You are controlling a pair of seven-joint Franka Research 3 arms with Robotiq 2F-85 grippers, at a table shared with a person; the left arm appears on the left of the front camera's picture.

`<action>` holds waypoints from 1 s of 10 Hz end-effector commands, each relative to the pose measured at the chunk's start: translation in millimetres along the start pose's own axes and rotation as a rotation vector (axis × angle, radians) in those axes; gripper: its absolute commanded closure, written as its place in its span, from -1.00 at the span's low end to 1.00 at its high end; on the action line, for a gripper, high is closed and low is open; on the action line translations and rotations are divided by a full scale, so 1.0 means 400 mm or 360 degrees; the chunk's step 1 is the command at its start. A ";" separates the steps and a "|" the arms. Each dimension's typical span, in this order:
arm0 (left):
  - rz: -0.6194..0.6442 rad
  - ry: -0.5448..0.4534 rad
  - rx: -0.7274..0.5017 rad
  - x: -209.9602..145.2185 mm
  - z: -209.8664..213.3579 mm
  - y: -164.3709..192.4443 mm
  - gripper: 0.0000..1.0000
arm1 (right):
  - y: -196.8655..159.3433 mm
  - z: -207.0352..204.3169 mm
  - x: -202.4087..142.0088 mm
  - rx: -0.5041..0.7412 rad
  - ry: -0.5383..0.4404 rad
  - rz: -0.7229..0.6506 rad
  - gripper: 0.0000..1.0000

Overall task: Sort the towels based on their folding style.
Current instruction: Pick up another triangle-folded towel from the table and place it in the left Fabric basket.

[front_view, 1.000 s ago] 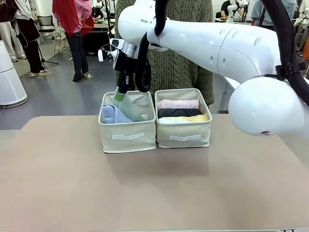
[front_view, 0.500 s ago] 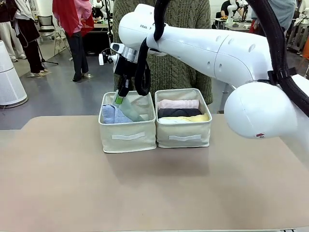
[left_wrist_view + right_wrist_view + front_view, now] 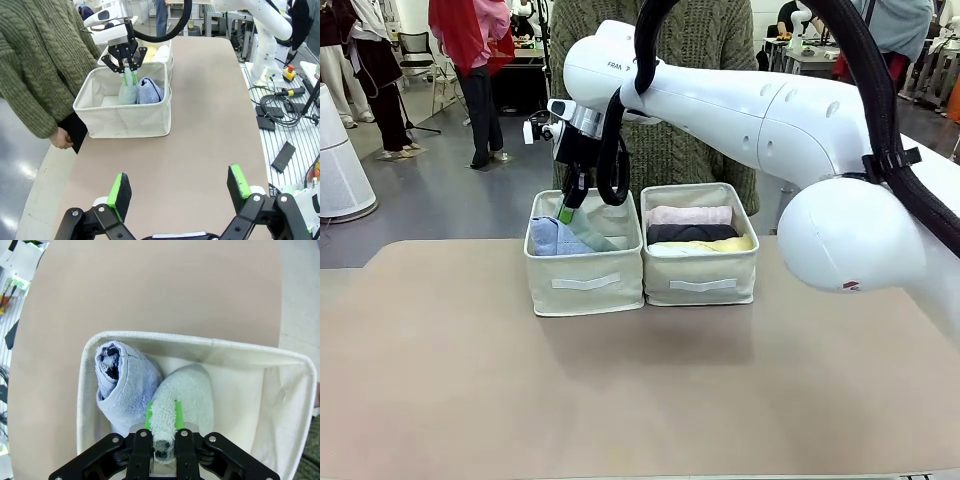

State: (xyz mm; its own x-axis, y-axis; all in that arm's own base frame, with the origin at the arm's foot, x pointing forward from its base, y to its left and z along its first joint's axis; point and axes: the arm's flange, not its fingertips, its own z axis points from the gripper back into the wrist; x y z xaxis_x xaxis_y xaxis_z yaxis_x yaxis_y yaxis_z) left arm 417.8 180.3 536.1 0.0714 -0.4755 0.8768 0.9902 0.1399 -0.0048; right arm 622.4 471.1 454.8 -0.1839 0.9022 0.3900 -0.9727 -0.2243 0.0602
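My right gripper reaches down into the left beige bin and is shut on the narrow tip of a pale teal cone-folded towel. That towel leans beside a light blue cone-folded towel in the same bin. The right bin holds rolled towels: pink at the back, dark grey in the middle, yellow in front. My left gripper hovers open above the bare table, well away from the bins, with nothing between its green pads.
A person in a green knit sweater stands right behind the bins, one hand hanging at the table's far edge. My right arm spans above the right bin. Bare tan table lies in front of the bins.
The right gripper has sunk a little into the left bin, and the pale teal towel now sits lower between the light blue one and the bin wall.
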 end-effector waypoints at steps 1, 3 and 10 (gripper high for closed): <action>-0.0021 -0.0026 0.0010 0.001 0.004 -0.002 -1.00 | -0.067 0.013 0.032 0.0033 0.0009 -0.0026 0.70; -0.0021 -0.0026 0.0010 0.001 0.004 -0.002 -1.00 | -0.063 0.019 0.034 0.0026 0.0007 -0.0023 -0.50; -0.0021 -0.0026 0.0010 0.001 0.004 -0.002 -1.00 | -0.066 0.023 0.029 0.0024 0.0010 -0.0036 -1.00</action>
State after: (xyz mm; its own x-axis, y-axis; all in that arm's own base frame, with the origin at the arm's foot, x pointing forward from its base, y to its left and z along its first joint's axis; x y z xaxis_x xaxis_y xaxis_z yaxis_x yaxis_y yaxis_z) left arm 417.8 180.3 536.1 0.0714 -0.4755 0.8768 0.9902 0.1399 -0.0048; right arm 623.7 469.1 455.4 -0.1813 0.9032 0.3891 -0.9722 -0.2242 0.0674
